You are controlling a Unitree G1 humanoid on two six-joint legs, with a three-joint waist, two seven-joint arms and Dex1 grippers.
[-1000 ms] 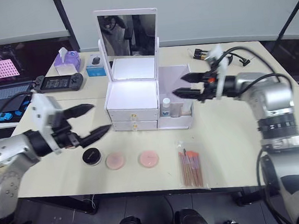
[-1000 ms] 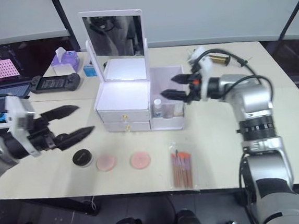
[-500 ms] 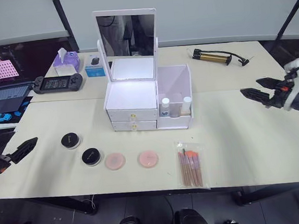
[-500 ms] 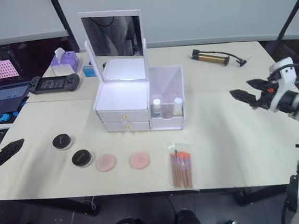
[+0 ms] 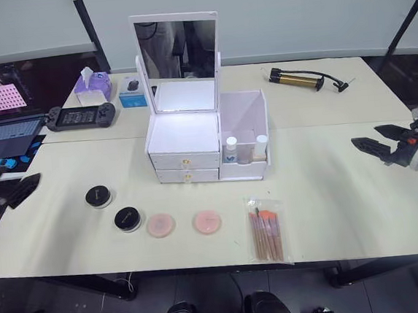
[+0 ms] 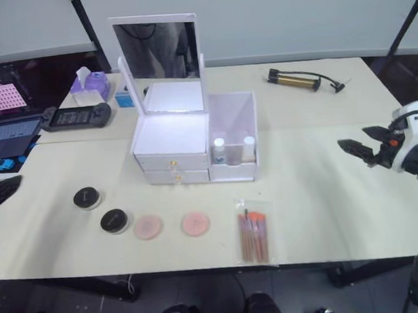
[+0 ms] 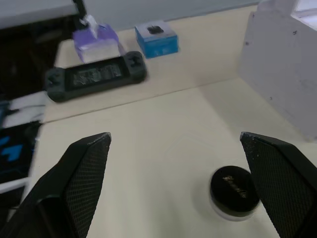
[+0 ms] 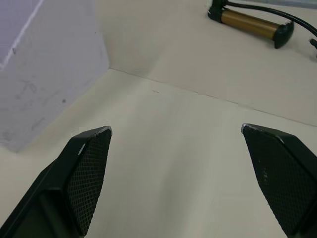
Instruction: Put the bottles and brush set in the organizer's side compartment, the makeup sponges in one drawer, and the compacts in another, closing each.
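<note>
The white organizer (image 5: 185, 133) stands mid-table with both drawers (image 5: 186, 168) shut. Its side compartment (image 5: 246, 116) holds two white-capped bottles (image 5: 231, 149) (image 5: 261, 146). In front lie two black compacts (image 5: 98, 196) (image 5: 129, 218), two pink makeup sponges (image 5: 161, 224) (image 5: 208, 222) and the bagged brush set (image 5: 265, 228). My left gripper (image 5: 10, 186) hovers open off the table's left edge, with one compact (image 7: 234, 191) ahead of it. My right gripper (image 5: 365, 136) is open and empty near the right edge, pointing toward the organizer's wall (image 8: 49, 64).
A mirror (image 5: 178, 49) rises behind the organizer. A game controller (image 5: 81, 116), a tissue pack (image 5: 93, 84) and a blue box (image 5: 133, 92) sit at the back left. A hand pump (image 5: 301, 80) lies at the back right. A laptop (image 5: 2, 138) is at the far left.
Both arms have drawn back from the organizer to the table's sides. A second bottle now stands in the side compartment, and a second compact shows on the table at the left.
</note>
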